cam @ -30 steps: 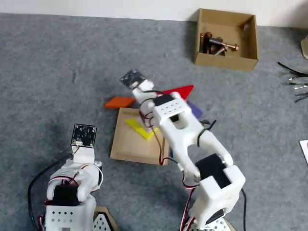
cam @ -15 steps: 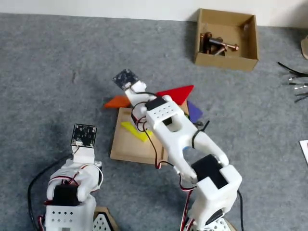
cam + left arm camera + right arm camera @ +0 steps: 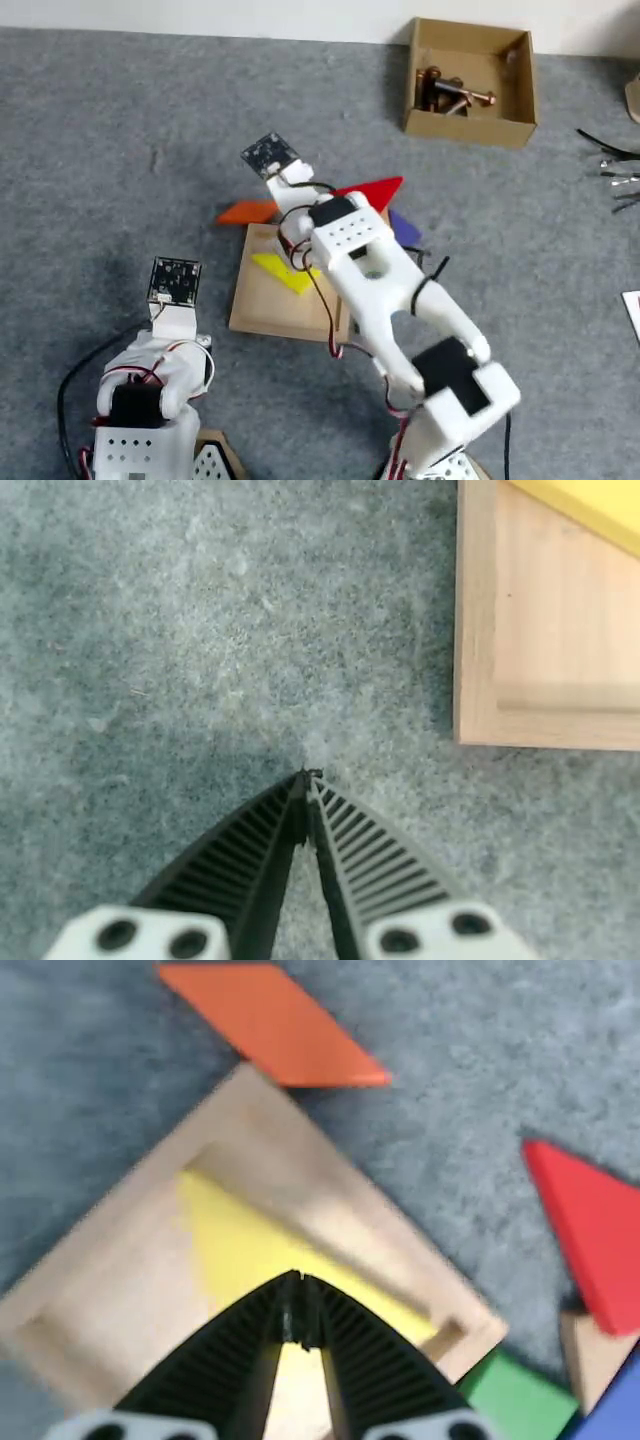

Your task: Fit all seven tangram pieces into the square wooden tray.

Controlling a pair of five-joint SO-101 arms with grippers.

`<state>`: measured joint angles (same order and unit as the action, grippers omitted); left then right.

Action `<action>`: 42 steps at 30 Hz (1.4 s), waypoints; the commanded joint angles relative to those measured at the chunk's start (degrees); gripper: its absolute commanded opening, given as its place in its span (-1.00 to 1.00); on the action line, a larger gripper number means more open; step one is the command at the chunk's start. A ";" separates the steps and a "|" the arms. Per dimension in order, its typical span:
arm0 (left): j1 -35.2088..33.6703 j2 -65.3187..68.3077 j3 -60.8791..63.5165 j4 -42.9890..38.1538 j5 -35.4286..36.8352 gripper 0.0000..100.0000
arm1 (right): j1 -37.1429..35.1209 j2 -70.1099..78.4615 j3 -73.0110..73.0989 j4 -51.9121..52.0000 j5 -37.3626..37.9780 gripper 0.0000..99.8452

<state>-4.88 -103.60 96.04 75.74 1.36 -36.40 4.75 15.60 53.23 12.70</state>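
grey carpet (image 3: 100, 150); yellow piece (image 3: 278, 268) in tray (image 3: 268, 308), right jaws seemingly closed

Bright, even, diffuse light over the grey surface (image 3: 100, 120). Shadows are soft: a dark patch on the surface just ahead of the left tool (image 3: 308, 776), a thin shaded band along the inner wall of the tray (image 3: 475, 630).

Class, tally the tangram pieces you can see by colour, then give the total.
Orange piece: 1
Yellow piece: 1
Red piece: 1
Green piece: 1
Blue piece: 1
Tan piece: 1
Total: 6 pieces in view
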 commanded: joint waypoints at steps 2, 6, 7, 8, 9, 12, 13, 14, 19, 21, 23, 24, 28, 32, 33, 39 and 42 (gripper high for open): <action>-0.75 -0.92 1.10 0.26 0.35 -0.99 | -1.54 -6.46 -1.27 4.97 -5.98 -0.99; -0.75 -0.92 1.10 0.26 0.35 -0.99 | -3.03 -4.79 3.74 4.35 -6.59 -0.99; -0.75 -0.92 1.10 0.26 0.35 -0.99 | -3.65 -4.26 4.97 4.18 -6.59 -0.99; -0.75 -0.92 1.10 0.26 0.35 -0.99 | -4.53 -3.65 5.67 4.18 -6.59 -0.99; -0.75 -0.92 1.10 0.26 0.35 -0.99 | -5.05 -2.95 6.55 4.09 -6.59 -0.99; -0.75 -0.92 1.10 0.26 0.35 -0.99 | -5.49 -0.75 7.43 4.09 -6.77 -0.99; -0.75 -0.92 1.10 0.26 0.35 -0.99 | -5.58 0.04 7.43 4.09 -6.95 -0.99; -0.75 -0.92 1.10 0.26 0.35 -0.99 | -5.67 0.75 7.43 4.09 -6.95 -0.99; -0.75 -0.92 1.10 0.26 0.35 -0.99 | -6.64 3.12 7.52 2.24 -7.03 -0.99; -0.75 -0.92 1.10 0.26 0.35 -0.99 | -6.29 3.74 7.52 -0.22 -7.03 -0.99; -0.75 -0.92 1.10 0.26 0.35 -0.99 | -6.29 4.44 7.43 -1.98 -6.77 -0.99; -0.75 -0.92 1.10 0.26 0.35 -0.99 | -6.29 4.70 7.43 -2.51 -6.77 -0.99; -0.75 -0.92 1.10 0.26 0.35 -0.99 | -6.46 4.79 7.34 -4.44 -6.68 -0.99; -0.75 -0.92 1.10 0.26 0.35 -0.99 | -5.49 4.79 7.34 -6.73 -6.59 -0.99; -0.75 -0.92 1.10 0.26 0.35 -0.99 | -4.97 4.79 7.34 -7.25 -6.59 -0.99; -0.75 -0.92 1.10 0.26 0.35 -0.99 | -1.36 4.79 4.62 -7.60 -6.59 -0.99; -0.75 -0.92 1.10 0.26 0.35 -0.99 | -0.84 4.79 4.62 -7.60 -6.33 -0.99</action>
<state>-4.88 -103.60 96.04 75.74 1.36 -39.56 9.76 23.52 47.60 6.20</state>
